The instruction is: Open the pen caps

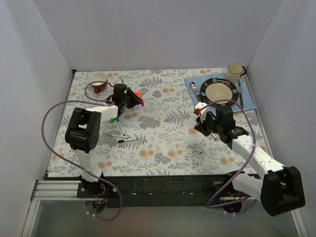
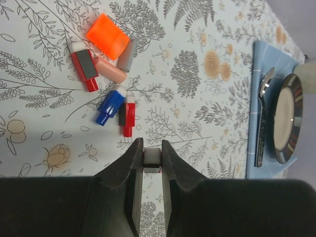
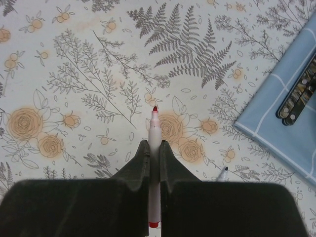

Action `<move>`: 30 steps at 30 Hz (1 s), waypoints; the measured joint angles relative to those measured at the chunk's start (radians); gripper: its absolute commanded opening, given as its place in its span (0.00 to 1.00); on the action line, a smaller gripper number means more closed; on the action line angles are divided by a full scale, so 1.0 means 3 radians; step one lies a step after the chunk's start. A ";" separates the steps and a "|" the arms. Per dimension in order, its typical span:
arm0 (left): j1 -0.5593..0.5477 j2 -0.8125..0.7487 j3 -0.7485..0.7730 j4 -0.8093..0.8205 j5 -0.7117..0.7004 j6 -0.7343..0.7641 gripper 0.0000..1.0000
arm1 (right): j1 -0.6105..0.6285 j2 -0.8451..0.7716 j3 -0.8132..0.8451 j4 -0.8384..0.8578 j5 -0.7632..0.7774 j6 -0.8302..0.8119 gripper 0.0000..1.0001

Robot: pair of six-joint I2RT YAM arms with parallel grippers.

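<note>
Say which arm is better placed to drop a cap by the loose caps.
Left. The left gripper is shut on a cap near the loose caps; the right gripper holds only an uncapped red pen.

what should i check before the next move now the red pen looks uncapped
1. Right gripper holds the red-tipped pen, jaws shut: ok.
2. Pen's tip bare: ok.
3. Left gripper holds the pulled cap: cannot tell; its jaws are shut on a small white piece.
4. Cap pile lies ahead of the left gripper, apart from it: ok.
5. Loose pens near the left arm all uncapped: cannot tell, too small.
</note>
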 measured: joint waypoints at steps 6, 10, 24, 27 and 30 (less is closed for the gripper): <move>0.0015 0.0345 0.0187 -0.0187 0.0015 0.0135 0.19 | -0.0074 0.0150 0.0025 -0.0020 0.0195 0.0039 0.01; 0.0017 0.0441 0.0230 -0.0277 0.0018 0.0197 0.28 | -0.0112 0.0181 0.0041 -0.0025 0.0262 0.0048 0.01; 0.0028 0.0205 0.0313 -0.0549 -0.0111 0.0474 0.67 | -0.0348 0.0317 0.0070 -0.0041 0.0440 0.0188 0.01; 0.0028 -0.0058 0.0313 -0.0635 -0.0083 0.0586 0.78 | -0.0497 0.0361 0.0095 -0.0067 0.0468 0.0253 0.01; 0.0028 -0.0509 0.0299 -0.0669 0.0008 0.0727 0.88 | -0.0689 0.0415 0.0137 -0.0113 0.0477 0.0306 0.01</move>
